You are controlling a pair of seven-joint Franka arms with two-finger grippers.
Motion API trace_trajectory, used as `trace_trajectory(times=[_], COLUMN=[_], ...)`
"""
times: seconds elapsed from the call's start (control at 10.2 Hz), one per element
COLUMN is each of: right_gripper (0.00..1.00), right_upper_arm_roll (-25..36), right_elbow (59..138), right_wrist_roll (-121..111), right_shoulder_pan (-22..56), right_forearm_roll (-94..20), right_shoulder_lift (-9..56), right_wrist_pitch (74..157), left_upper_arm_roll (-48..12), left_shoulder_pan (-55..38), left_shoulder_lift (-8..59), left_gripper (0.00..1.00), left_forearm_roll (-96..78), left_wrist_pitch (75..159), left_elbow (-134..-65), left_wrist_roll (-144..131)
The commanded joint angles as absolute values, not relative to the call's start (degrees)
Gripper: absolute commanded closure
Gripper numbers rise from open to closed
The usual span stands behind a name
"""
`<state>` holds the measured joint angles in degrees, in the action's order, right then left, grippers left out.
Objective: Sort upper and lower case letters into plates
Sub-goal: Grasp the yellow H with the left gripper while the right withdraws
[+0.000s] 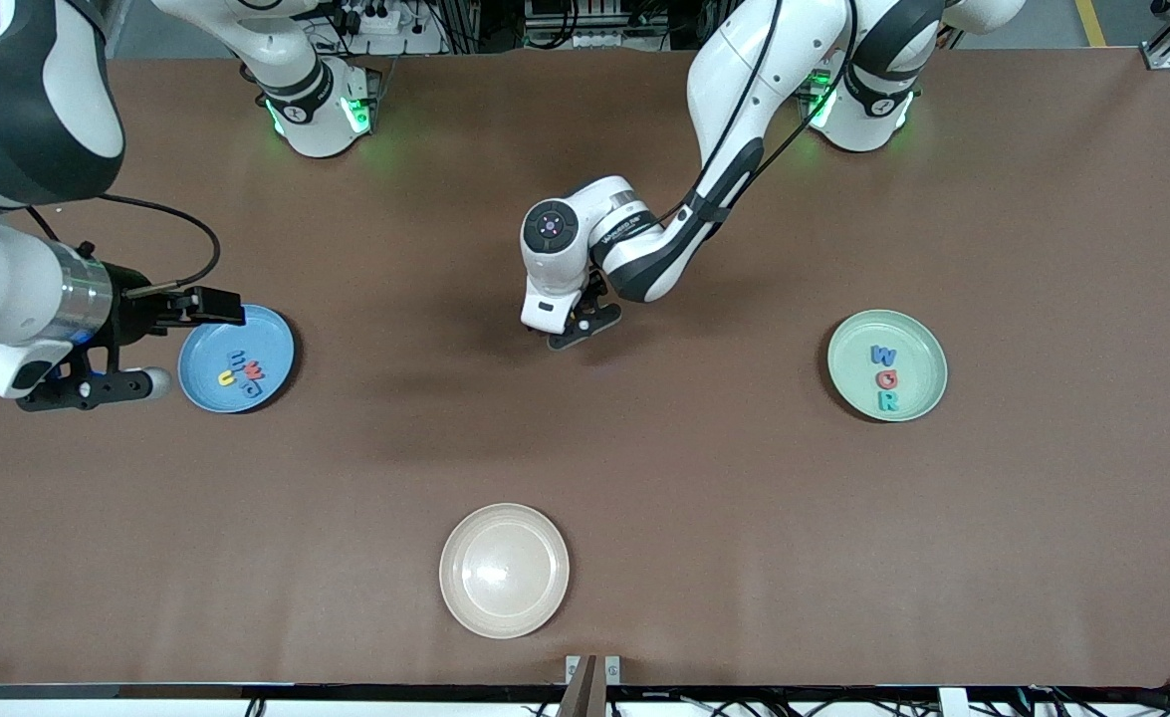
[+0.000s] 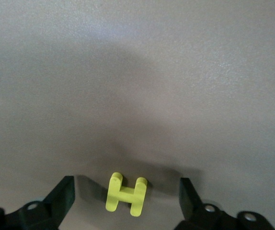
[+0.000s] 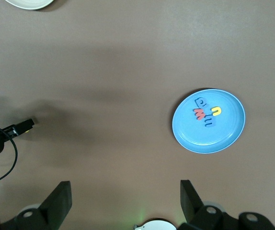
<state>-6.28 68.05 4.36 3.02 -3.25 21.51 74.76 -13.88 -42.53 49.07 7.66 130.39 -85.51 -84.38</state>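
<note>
I'm seeing the right gripper hanging with fingers wide and nothing in them over the blue plate, which is carrying four letters. My left gripper is straddling a yellow H mid-table, fingers wide, not touching. Three letters are lying in the green plate.

Yellow H; sky-blue plate; mint plate; brown table.

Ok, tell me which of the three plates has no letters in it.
The cream-beige plate, the one nearest the front camera. It holds nothing, while the sky blue plate and the mint green plate each hold foam letters.
</note>
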Motion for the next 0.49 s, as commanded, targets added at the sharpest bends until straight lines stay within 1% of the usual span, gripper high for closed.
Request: trace_trajectory(times=[0.0, 0.1, 0.29, 0.39], right_gripper=[0.00, 0.00, 0.00, 0.00], right_upper_arm_roll=[-6.24, -6.24, -6.07, -5.98], right_elbow=[68.03, 68.03, 68.29, 68.64], right_wrist_roll=[5.54, 5.54, 5.36, 5.54], right_shoulder_pan=[2.72, 2.90, 2.64, 2.64], right_forearm_roll=[-3.60, -3.52, -3.60, -3.52], right_shoulder_lift=[20.48, 20.30, 19.25, 18.73], right_wrist_pitch=[74.09, 74.00, 74.00, 74.00], left_upper_arm_roll=[-13.27, -13.36, -13.36, -13.36], left_shoulder_pan=[-43.24, -43.24, -43.24, -42.98], left_shoulder_lift=[49.66, 49.66, 49.66, 49.31], left_gripper=[0.73, 0.91, 1.00, 1.00], left_forearm_roll=[6.50, 6.50, 6.24, 6.24], left_wrist_pitch=[130.43, 130.43, 130.43, 130.43], left_elbow=[-84.90, -84.90, -84.90, -84.73], left_wrist_roll=[-85.08, -84.99, -84.81, -84.81])
